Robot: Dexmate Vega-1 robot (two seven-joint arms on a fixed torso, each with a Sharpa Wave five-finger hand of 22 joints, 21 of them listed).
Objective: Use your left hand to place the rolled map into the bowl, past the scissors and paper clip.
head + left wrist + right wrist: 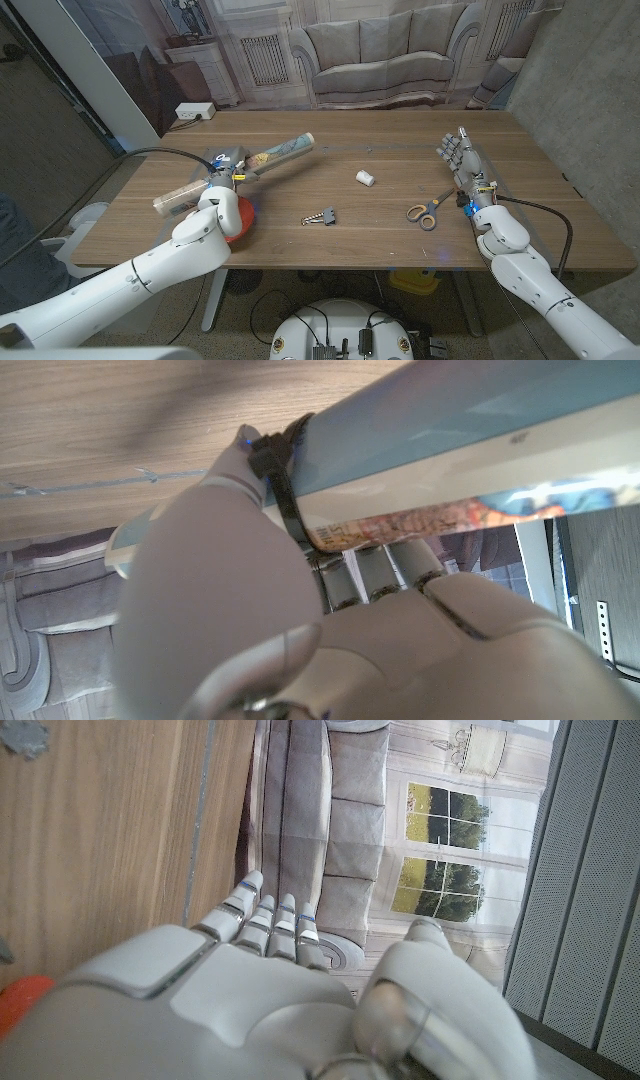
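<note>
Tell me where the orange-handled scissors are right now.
In the head view, the orange-handled scissors lie on the wooden table's right side, just left of the right hand, right of the small white roll.

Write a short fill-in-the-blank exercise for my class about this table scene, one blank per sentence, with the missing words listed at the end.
1. The rolled map is held by the robot's ______ hand.
2. The bowl under that arm is coloured ______.
3. The scissors have ______ handles.
4. The right hand holds ______.

Missing words: left; red; orange; nothing
</note>
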